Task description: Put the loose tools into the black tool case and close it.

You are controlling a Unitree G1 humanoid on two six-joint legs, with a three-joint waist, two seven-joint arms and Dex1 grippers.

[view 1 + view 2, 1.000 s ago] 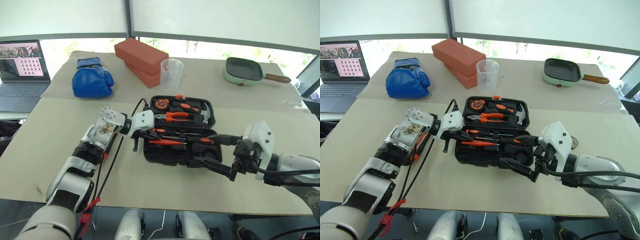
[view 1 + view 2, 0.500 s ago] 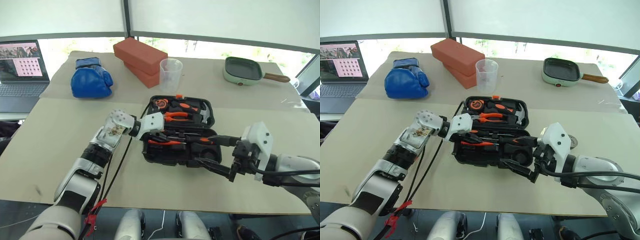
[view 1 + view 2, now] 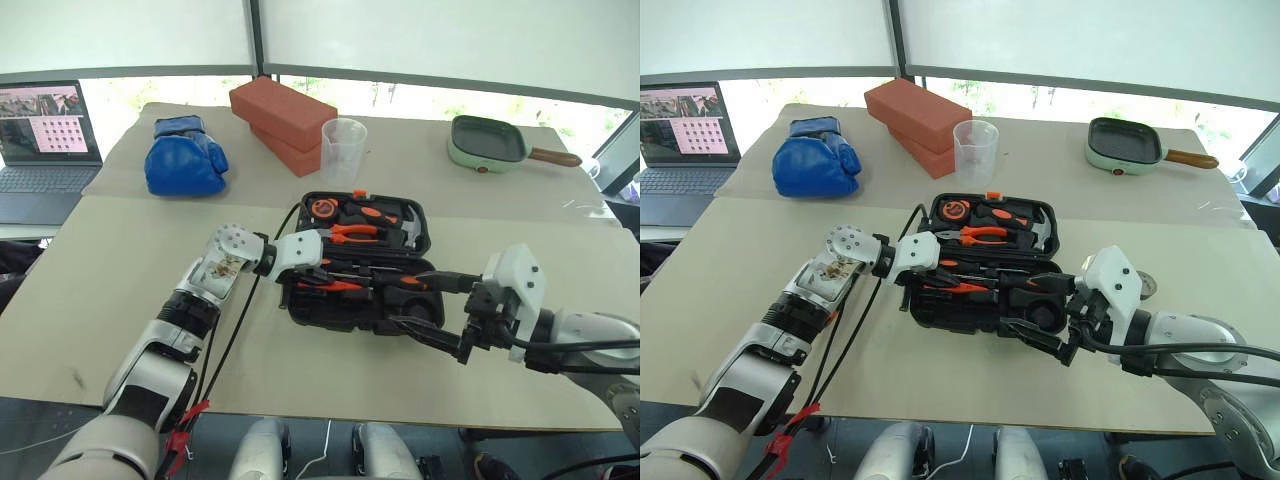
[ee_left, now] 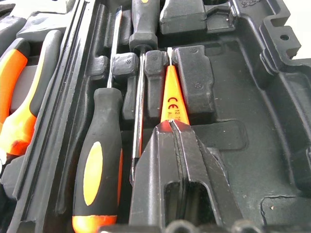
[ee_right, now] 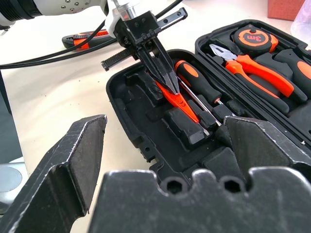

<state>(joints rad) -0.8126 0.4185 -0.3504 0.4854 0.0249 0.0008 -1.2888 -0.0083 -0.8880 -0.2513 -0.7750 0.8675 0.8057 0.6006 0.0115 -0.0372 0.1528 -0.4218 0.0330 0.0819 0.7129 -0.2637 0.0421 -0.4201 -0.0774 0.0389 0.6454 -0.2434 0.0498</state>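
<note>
Beige desk (image 3: 120, 260) carries the open black tool case (image 3: 330, 310). Left pincer (image 4: 172, 127), pinched together, presses on the thin orange tool (image 4: 171, 94) lying left-to-right in the near half; right pincer (image 3: 425, 312) gapes, empty, just right.

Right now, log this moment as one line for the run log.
left gripper: jaws shut, tips on thin orange tool in its slot | right gripper: jaws open, nothing held, beside black tool case | case: open
</note>
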